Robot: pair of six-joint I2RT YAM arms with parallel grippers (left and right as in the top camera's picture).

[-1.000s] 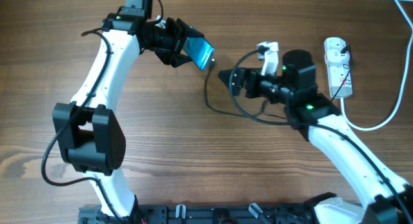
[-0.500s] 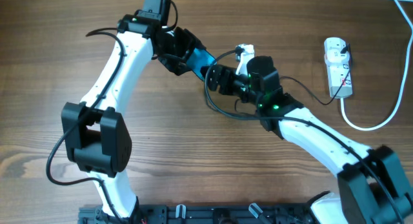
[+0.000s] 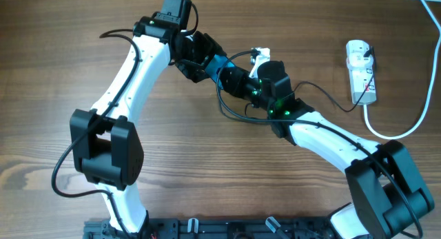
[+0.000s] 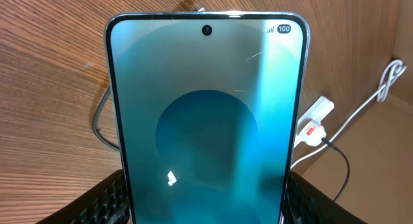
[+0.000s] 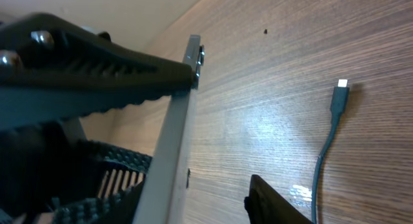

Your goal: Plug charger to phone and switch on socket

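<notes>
Left end effector [image 3: 205,62] gripped phone [image 4: 206,121]; right end effector [image 5: 222,130] gaped around it, charger connector [image 5: 340,88] lay on surface [image 5: 290,43], 2 o'clock.

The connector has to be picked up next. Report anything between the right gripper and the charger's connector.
The phone does: the charger's connector lies on the table ahead of the open right gripper. The phone, held by the left gripper, stands between the right gripper's fingers, in that path.
</notes>
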